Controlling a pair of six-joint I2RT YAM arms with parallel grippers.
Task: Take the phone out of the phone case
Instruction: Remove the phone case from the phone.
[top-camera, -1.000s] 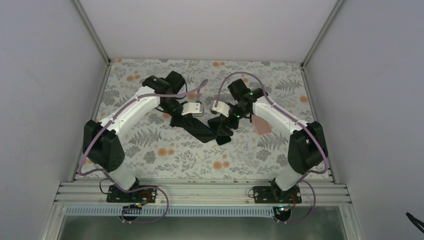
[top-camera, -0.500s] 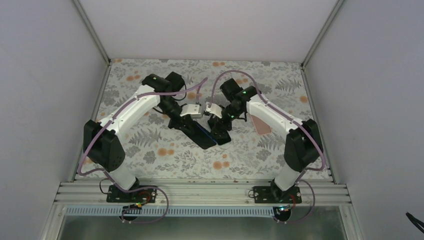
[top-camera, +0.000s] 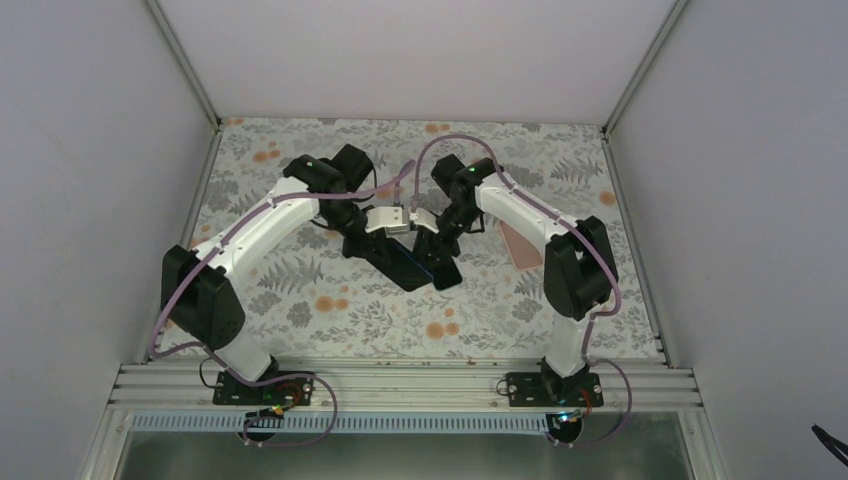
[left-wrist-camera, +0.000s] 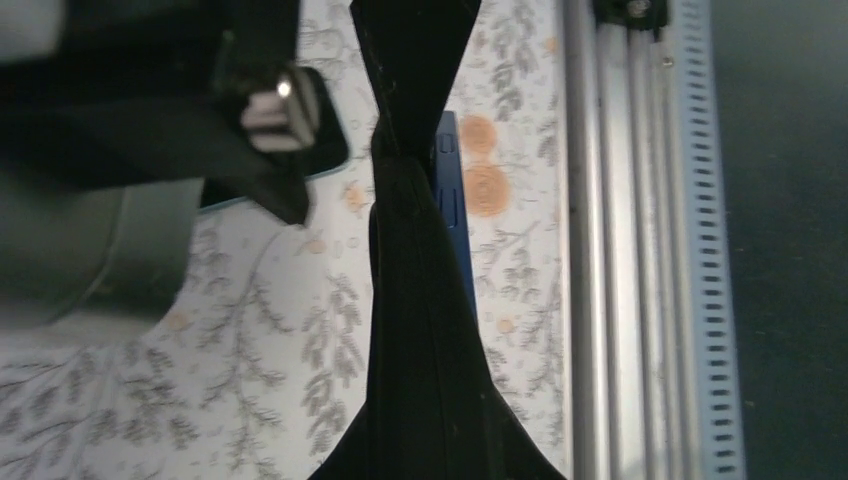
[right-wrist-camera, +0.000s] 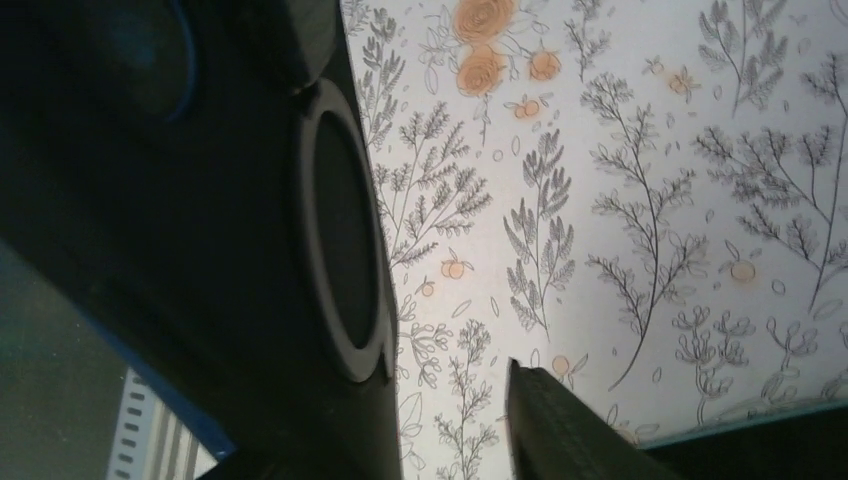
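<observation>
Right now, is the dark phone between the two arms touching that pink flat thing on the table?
Apart. The top view shows a stretch of flowered cloth between the dark phone and the pink flat thing.

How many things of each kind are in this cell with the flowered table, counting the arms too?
Robot arms: 2
Phone in dark case: 1
Pink flat item: 1
Other dark phone-like item: 1
Total: 5
</observation>
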